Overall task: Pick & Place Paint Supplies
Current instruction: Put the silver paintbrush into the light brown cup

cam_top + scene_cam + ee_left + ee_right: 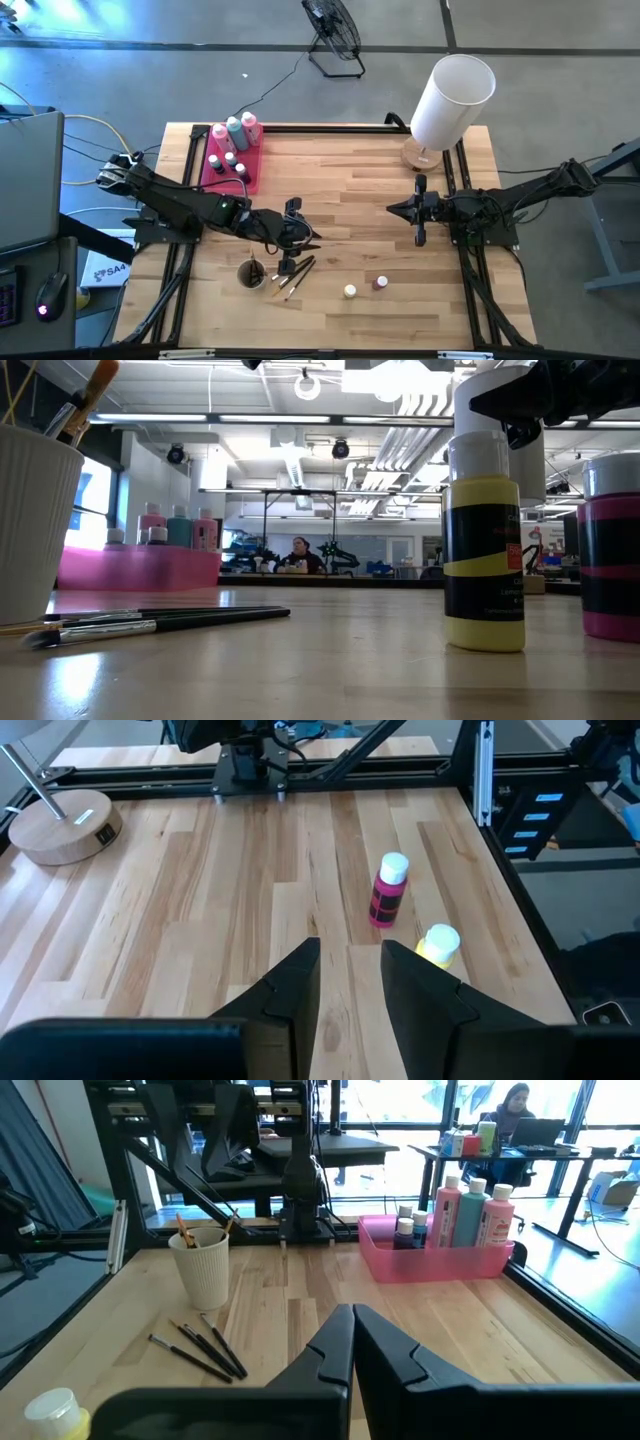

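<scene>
Above the worktop (400, 300) middle, left hand (300, 240) hovers part-spread, pinching nothing; bare wood ahead. Thin brushes (295, 275) lie beside a ribbed white cup (251, 273); yellow pot (350, 291) and magenta pot (381, 283) nearby. Squeeze bottles (235, 132) stand in the pink tray (250, 178) at the far-left edge. Right hand (420, 212) pressed together, waiting.

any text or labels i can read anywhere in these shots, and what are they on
"SA4": on a white sheet lying off the table's left edge, seen from above.
Label print on the yellow paint bottle, low view: too small and blurred to read.
Magenta paint bottle: no readable text.
Squeeze bottles in the pink tray: no text visible.
</scene>
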Action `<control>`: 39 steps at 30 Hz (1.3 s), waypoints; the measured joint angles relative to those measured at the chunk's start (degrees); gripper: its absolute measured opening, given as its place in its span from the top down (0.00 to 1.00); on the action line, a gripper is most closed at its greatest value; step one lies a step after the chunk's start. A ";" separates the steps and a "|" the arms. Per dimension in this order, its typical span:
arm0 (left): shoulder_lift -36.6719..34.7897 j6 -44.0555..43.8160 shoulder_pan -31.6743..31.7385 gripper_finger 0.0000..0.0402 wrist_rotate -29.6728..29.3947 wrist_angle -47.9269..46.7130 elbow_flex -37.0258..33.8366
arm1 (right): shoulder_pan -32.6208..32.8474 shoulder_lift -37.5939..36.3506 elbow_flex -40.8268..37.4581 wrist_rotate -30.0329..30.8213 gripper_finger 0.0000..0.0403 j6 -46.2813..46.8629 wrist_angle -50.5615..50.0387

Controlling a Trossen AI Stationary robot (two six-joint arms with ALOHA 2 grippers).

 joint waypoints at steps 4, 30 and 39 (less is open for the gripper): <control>0.00 0.00 0.00 0.73 0.00 0.03 0.00 | 0.02 -0.01 0.00 0.00 0.99 0.00 0.00; 0.00 -4.57 0.00 0.74 0.27 -0.06 0.00 | 0.00 0.00 -0.02 0.00 0.99 0.00 0.00; 0.00 -7.56 0.00 0.74 1.27 -2.25 0.00 | 0.01 0.00 -0.01 -0.02 0.99 0.00 0.00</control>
